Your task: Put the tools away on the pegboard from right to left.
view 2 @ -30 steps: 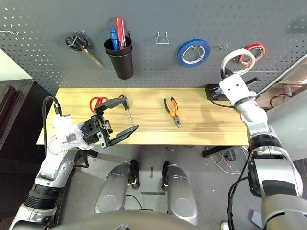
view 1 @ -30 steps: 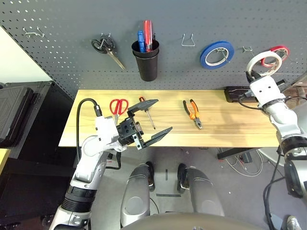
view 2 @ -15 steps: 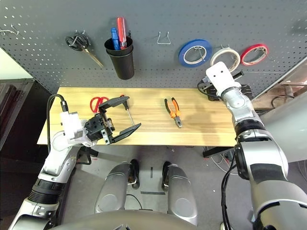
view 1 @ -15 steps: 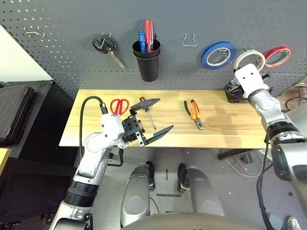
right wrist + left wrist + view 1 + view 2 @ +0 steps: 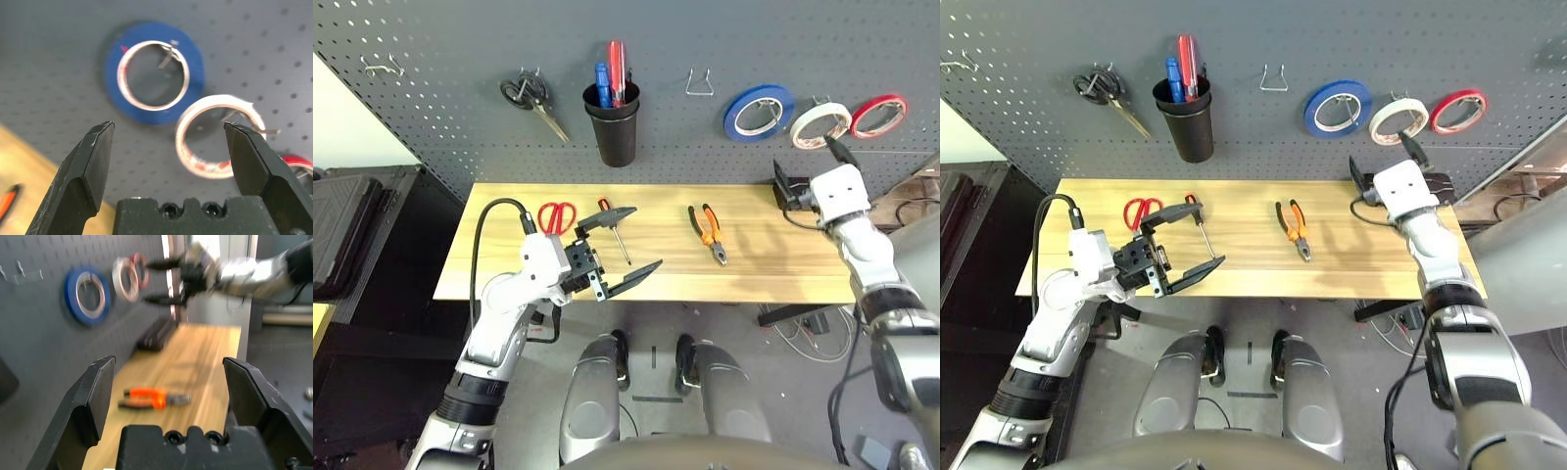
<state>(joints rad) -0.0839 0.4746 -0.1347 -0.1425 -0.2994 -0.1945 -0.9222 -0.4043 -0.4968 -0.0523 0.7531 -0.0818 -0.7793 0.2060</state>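
White tape roll [image 5: 821,124] hangs between blue tape roll [image 5: 756,111] and red tape roll [image 5: 878,115]; both grippers gape empty.

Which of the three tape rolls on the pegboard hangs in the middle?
The white tape roll. It hangs between the blue tape roll on its left and the red tape roll on its right.

pegboard: the dark grey perforated pegboard [image 5: 440,88] stood upright behind the surface [image 5: 783,259], carrying wire hooks.
white tape roll: the white tape roll [image 5: 821,124] hung flat against the pegboard on a hook.
pliers: the orange-and-black pliers [image 5: 707,232] lay flat below the pegboard, jaws pointing away from it.
screwdriver: the small screwdriver [image 5: 614,230] lay flat, handle end nearer the pegboard.
scissors: the red-handled scissors [image 5: 555,216] lay flat, closed, near the pegboard's foot.
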